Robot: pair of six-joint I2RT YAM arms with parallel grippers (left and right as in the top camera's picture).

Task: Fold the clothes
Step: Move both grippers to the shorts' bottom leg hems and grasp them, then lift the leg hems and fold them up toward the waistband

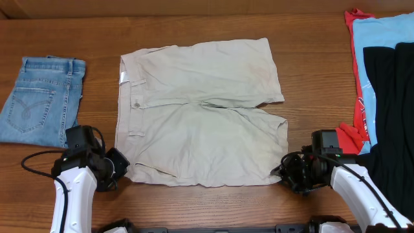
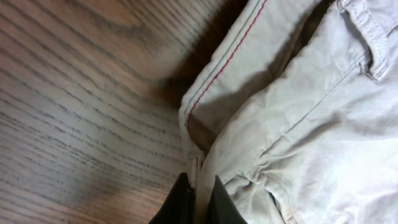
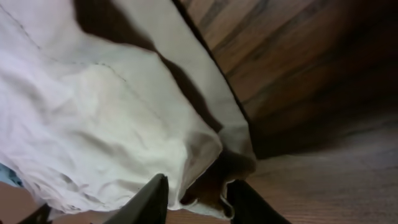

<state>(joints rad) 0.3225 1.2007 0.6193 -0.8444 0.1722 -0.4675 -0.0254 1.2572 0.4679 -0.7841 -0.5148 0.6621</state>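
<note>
Shorts (image 1: 200, 110) lie flat mid-frame. Your left gripper (image 1: 116, 169), lower left, is clenched on the waistband corner (image 2: 200, 146); the right gripper (image 1: 288, 169), lower right, straddles the hem (image 3: 235, 142) unclamped. Lift now and that thin hem could slip, skewing the fold.

No legible text, brand or number anywhere. Small white label (image 1: 124, 77) inside the waistband of the beige shorts (image 1: 200, 110), too small to read. Curved decorative stitching, not lettering, on the back pocket of the folded jeans (image 1: 39, 100). Pale marks on the red garment (image 1: 352, 136), unreadable.
</note>
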